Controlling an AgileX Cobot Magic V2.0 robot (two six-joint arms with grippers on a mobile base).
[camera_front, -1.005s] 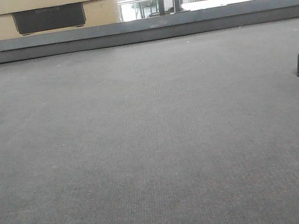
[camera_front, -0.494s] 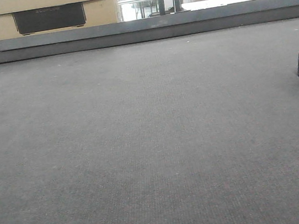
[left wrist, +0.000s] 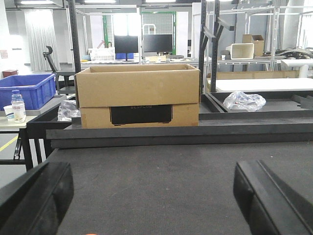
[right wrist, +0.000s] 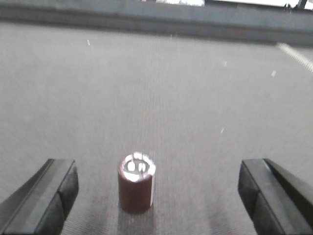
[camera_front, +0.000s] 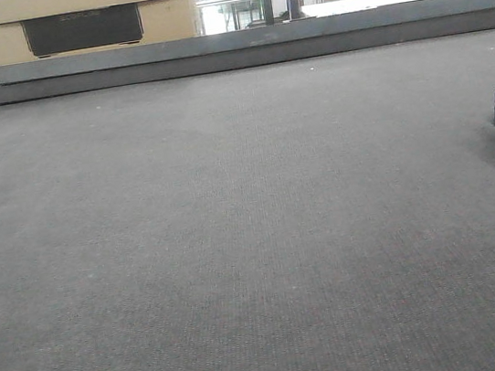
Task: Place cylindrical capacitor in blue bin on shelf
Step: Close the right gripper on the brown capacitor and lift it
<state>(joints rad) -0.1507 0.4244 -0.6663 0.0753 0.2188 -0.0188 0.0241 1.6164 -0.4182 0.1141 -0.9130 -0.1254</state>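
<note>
Right claw [right wrist: 156, 188] is spread wide and low over the tabletop [camera_front: 240, 260], grasping nothing. The capacitor [right wrist: 136, 186] stands upright on the dark grey mat between its two fingers [right wrist: 41, 198], touching neither and a bit closer to the finger on the picture's left. The wrist picture is motion-blurred; the brown body and pale top with two small marks are still readable. Left claw [left wrist: 154, 198] is also spread wide, with mat and the edge of a small orange-red thing between its fingers. In the front view the capacitor sits alone near the right frame edge, and a dark blurred bit shows at that edge just above it; too little to tell what it is. The rest of the mat runs flat back to a raised dark rim [camera_front: 229, 54] along the far side. Just behind the rim there's an open cardboard box [left wrist: 139, 95] with a black panel on its front. Left of it are a blue crate [left wrist: 27, 90] and a water bottle [left wrist: 18, 105] on a side table. A crumpled plastic bag [left wrist: 243, 101] is to the right, and two monitors [left wrist: 142, 44] are far back.
</note>
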